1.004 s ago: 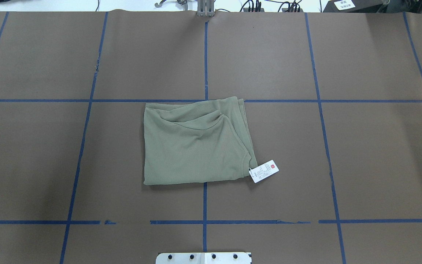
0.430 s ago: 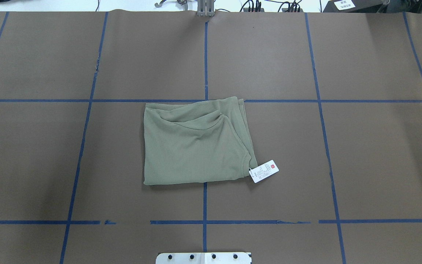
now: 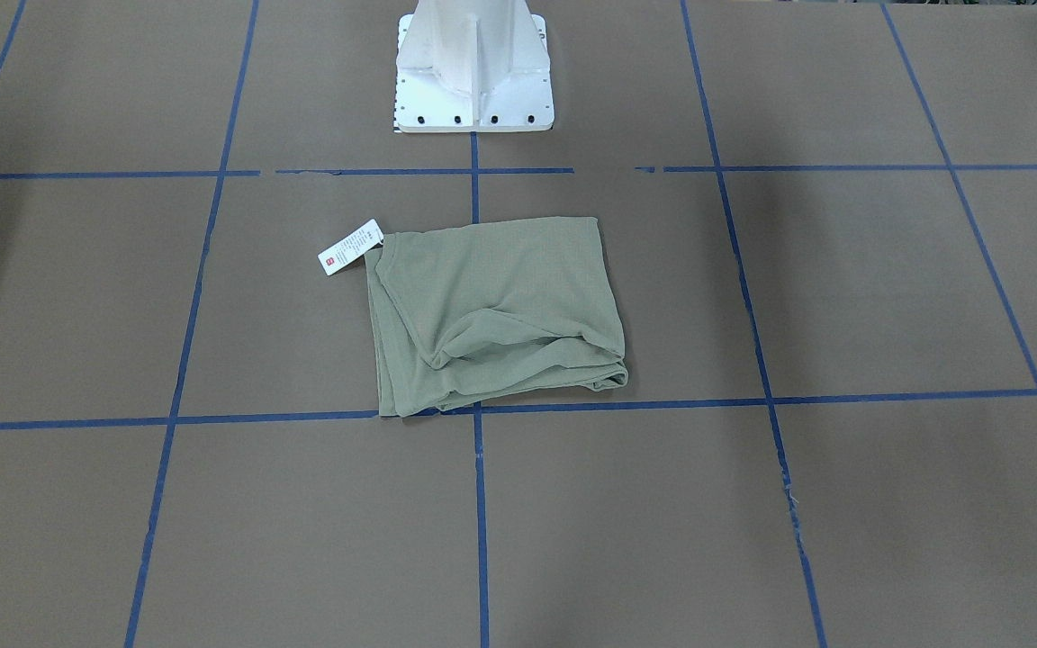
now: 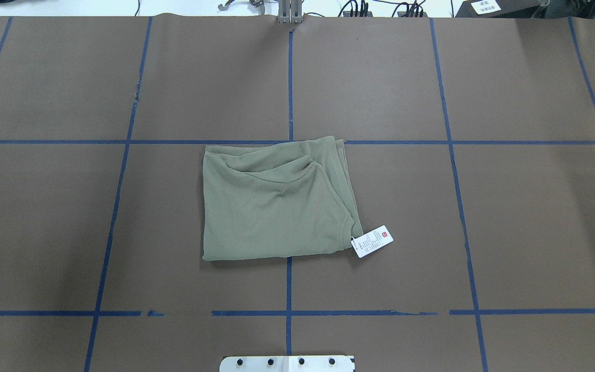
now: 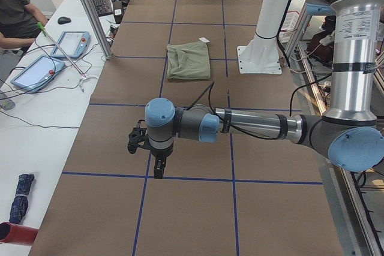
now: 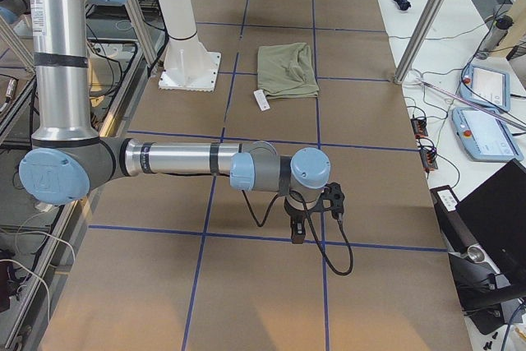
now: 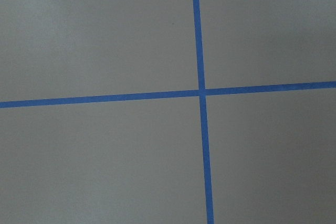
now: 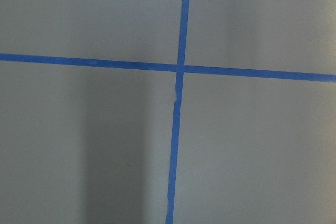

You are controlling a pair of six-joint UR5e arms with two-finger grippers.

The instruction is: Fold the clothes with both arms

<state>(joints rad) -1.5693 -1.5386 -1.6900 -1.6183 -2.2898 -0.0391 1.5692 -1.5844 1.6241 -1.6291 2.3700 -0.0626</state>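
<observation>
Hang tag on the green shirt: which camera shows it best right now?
Overhead exterior. The hang tag lies flat and unobstructed beside the shirt, its red mark and print lines visible. Front-facing shows it almost as well, slightly smaller. Both side views show only a tiny white sliver. The wrist views show just taped table.

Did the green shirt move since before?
No. The folded olive-green knit shirt keeps its far edge on the same blue tape line, its white hang tag in the same spot.
</observation>
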